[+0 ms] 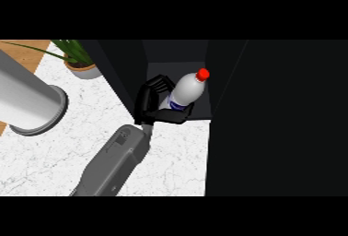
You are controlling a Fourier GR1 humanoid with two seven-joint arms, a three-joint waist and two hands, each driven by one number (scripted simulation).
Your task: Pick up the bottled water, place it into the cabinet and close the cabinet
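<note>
- Room to move is tight: the cabinet (173, 57) opening is a narrow dark slot between its left wall and the big black door (285, 120), which swings out and fills the whole right side of the view.
- The open white marble counter (61, 161) sits left of the cabinet. The grey forearm (112, 161) crosses it diagonally from the lower edge up to the opening.
- Left of that, a big grey cylinder (24, 94) stands near the counter's left edge, well apart from the arm. A potted plant (80, 62) sits at the back, just beside the cabinet's left wall.
- The bottled water (187, 91) is right in the mouth of the cabinet, tilted with its red cap (202, 73) pointing up and to the right.
- The left hand (155, 99) is curled round the bottle's lower half, with fingers on its left side and the rest wrapping under it.
- The bottle's base is hidden by the hand, so I can't tell if it's resting on the cabinet floor.
- The cabinet's inside is too dark to make out anything else in there.
- The right hand doesn't show anywhere.
</note>
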